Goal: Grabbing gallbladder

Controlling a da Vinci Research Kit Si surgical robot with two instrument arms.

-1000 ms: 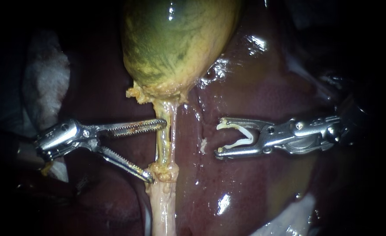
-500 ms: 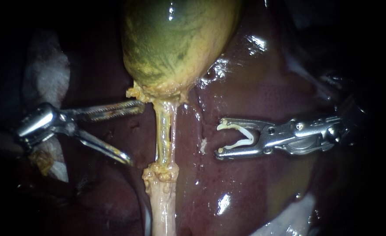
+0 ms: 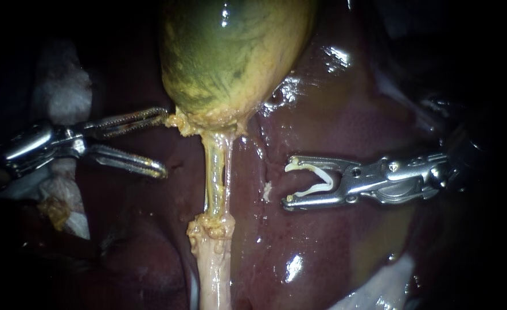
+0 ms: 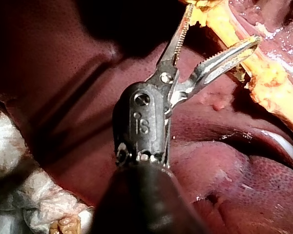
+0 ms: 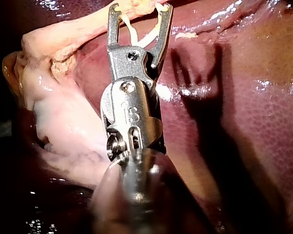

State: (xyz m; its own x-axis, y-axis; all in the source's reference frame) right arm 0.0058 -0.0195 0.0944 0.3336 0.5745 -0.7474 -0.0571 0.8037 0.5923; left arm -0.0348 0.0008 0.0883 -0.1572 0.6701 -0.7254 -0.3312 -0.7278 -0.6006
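Endoscope view: the left instrument (image 3: 163, 142), jaws apart and empty, has its upper jaw tip at the yellow fringe under the gallbladder (image 3: 230, 57). Closing here would likely catch only fringe and tear it, or nip the tube (image 3: 216, 172) below. The right instrument (image 3: 288, 182) waits beyond the tube, its spread jaws clamped on a white clip (image 3: 322, 182).

Left wrist view: bare liver (image 4: 210, 165) under the jaws gives room; gauze (image 4: 19, 195) lies behind.

Right wrist view: the clip points at pale tissue ahead, so drifting forward risks snagging.
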